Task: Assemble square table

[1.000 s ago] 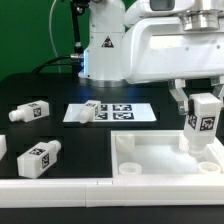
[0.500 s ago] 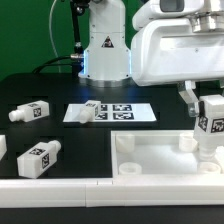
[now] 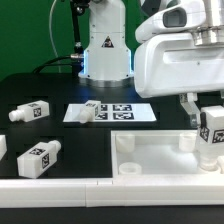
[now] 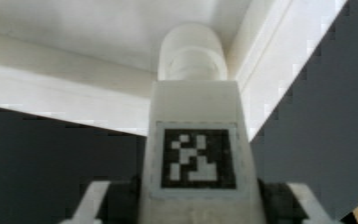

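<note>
While jaws grip a leg (image 3: 211, 130) over the square table (image 3: 150, 162), another leg (image 3: 88, 111) overlaps the marker board (image 3: 127, 113).

Exterior view: mid-range, slightly raised, faces arm base (image 3: 105, 50) across table (image 3: 90, 140). Wrist view: very near, looks down leg (image 4: 197, 120) onto slab (image 4: 51, 70). Both share those 2.

The arm (image 3: 185, 55) points down at a slant, jaws clamped on a leg (image 3: 211, 140).

No lettering is legible: a warning triangle (image 3: 107, 44) marks the far robot base (image 3: 104, 64); coded square tags mark the marker board (image 3: 120, 113) and held leg (image 4: 197, 120).
</note>
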Controlling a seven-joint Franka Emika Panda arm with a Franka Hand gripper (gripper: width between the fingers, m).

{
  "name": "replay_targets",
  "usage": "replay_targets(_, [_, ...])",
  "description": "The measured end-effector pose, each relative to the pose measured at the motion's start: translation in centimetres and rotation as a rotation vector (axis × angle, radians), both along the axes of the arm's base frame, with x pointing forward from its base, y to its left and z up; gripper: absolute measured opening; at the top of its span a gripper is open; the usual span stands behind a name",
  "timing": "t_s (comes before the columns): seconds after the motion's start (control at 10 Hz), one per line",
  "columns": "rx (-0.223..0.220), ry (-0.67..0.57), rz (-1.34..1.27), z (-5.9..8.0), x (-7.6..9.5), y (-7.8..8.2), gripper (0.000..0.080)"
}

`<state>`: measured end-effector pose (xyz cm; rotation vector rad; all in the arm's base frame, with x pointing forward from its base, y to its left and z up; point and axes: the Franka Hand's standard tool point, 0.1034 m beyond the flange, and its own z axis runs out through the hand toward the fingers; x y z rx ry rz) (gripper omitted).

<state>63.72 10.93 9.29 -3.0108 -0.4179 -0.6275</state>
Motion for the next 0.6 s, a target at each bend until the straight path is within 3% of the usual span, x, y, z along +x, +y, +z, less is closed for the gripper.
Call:
replay_targets(0.2, [-0.001,0.011,0.001,-1.02,-0.33,0.05,0.0287])
replay_targets(0.6, [0.005,-0.058,0.001,-1.16,-0.18,0.14,0.0287])
